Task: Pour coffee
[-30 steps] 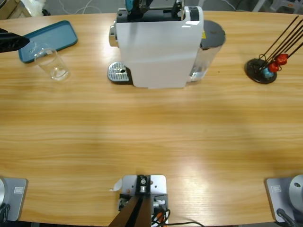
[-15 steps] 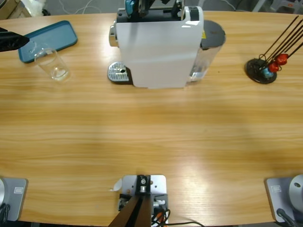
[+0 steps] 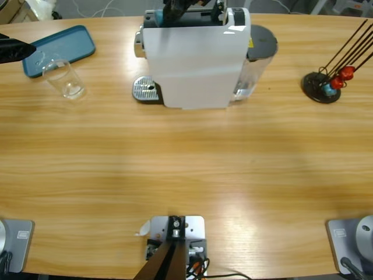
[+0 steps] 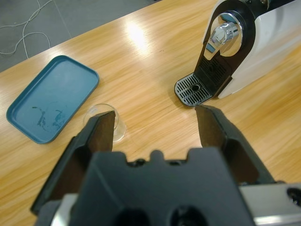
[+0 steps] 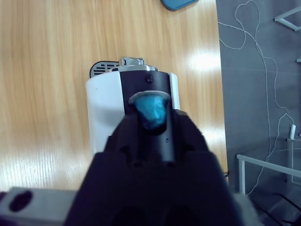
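The white coffee machine (image 3: pixel 195 58) stands at the table's far middle, its spout (image 4: pixel 225 33) over a metal drip grate (image 4: pixel 195 89). An empty-looking clear glass (image 3: pixel 65 79) stands on the table beside a blue tray (image 3: pixel 58 49). No coffee shows. My left gripper (image 4: pixel 155 117) hovers open at the far left, above and short of the glass (image 4: pixel 106 121). My right gripper (image 5: pixel 151 117) is over the machine's top (image 5: pixel 141 94), a little open around a blue capsule (image 5: pixel 151 109) at the round opening. In the high view it shows at the machine's back edge (image 3: pixel 178 7).
A black wire capsule rack (image 3: pixel 323 86) with red and blue capsules stands at the far right. The blue tray (image 4: pixel 51 106) lies past the glass in the left wrist view. Cables trail on the grey floor beyond the table's far edge.
Over the machine's top, the right gripper has now opened a little around the blue capsule. The left gripper and glass have not moved.
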### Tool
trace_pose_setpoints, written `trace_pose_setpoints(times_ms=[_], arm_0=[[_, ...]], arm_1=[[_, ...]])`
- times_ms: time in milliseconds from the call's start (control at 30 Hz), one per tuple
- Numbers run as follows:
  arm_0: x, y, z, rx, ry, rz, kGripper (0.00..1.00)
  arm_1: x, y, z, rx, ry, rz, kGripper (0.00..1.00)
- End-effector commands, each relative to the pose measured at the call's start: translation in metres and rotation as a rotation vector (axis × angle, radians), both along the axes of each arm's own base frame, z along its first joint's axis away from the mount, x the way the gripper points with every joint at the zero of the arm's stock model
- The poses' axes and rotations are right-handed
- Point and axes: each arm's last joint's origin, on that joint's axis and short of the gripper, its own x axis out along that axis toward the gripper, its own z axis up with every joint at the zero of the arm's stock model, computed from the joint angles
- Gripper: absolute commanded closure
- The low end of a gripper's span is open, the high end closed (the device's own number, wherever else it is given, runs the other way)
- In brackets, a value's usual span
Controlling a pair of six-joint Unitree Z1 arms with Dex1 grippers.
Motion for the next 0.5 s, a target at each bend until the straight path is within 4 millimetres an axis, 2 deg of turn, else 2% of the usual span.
trace_pose_setpoints(times_ms=[33, 133, 233, 367, 500], arm_0=[[-0.002, 0.001, -0.013, 0.016, 0.03, -0.016, 0.262], [-0.002, 0.001, -0.013, 0.016, 0.03, -0.016, 0.262], [-0.002, 0.001, -0.013, 0.016, 0.032, -0.017, 0.262], [-0.001, 0.0, -0.014, 0.016, 0.038, -0.02, 0.262], [0.0, -0.001, -0.015, 0.013, 0.043, -0.026, 0.262]], arm_1=[[0.013, 0.008, -0.029, -0.053, 0.063, -0.018, 0.663], [0.012, 0.007, -0.025, -0.051, 0.05, -0.024, 0.64], [0.009, 0.003, -0.008, -0.033, 0.006, -0.039, 0.639], [-0.009, 0.0, 0.041, 0.048, -0.061, -0.03, 0.639], [-0.051, -0.009, 0.095, 0.207, -0.085, -0.003, 0.605]])
